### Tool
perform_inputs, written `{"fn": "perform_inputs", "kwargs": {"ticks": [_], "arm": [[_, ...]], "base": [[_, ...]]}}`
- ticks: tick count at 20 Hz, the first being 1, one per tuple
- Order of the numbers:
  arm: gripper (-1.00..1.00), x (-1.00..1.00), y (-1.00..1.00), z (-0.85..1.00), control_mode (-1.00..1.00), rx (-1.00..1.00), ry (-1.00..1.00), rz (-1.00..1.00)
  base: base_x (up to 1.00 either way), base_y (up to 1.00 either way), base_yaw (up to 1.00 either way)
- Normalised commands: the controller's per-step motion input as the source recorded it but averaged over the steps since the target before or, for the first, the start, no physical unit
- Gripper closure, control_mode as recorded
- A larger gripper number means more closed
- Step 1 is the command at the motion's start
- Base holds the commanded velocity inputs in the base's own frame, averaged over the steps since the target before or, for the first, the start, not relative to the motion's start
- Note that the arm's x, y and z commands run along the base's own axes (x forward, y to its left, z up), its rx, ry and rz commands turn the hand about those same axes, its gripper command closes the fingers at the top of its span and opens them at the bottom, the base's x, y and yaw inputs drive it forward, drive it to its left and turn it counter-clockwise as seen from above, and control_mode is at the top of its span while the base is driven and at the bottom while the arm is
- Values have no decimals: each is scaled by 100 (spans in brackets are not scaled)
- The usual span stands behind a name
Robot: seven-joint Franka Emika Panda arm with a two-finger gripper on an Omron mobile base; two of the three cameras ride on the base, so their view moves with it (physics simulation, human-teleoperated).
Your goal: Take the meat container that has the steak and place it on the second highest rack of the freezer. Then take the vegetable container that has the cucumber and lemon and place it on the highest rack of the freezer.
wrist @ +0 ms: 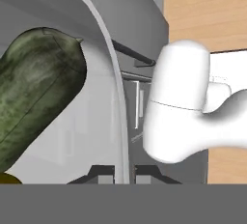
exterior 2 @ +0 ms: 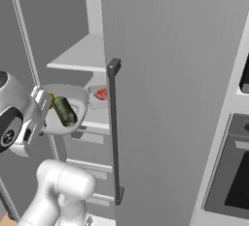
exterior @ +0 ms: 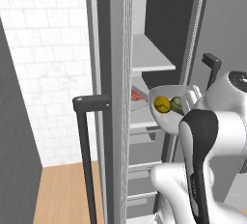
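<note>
Now jaws clenched on rim of vegetable container [exterior: 166, 112], cucumber [exterior 2: 64, 111] and lemon [exterior: 162, 104] inside. Container hangs at freezer opening, level with steak container [exterior 2: 100, 95] rack; highest rack [exterior: 150, 54] lies above and further in.

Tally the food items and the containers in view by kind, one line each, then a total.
Cucumber: 1
Lemon: 1
Steak: 1
Containers: 2, the vegetable container held tilted by the gripper and the meat container on a freezer rack
Total: 5
</note>
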Motion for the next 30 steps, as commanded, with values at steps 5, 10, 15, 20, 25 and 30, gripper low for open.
{"fn": "perform_inputs", "kwargs": {"ticks": [5,10,15,20,25,30], "arm": [[100,29,3,100,-100,-1,-36,0],[100,87,-15,63,-100,2,-9,3],[100,100,-20,17,-100,7,-1,20],[100,84,1,-1,-100,0,0,17],[100,100,0,0,-100,0,0,0],[100,94,17,-22,-100,-2,0,0]], "base": [[0,0,0],[0,0,0],[0,0,0],[0,0,0],[0,0,0],[0,0,0]]}}
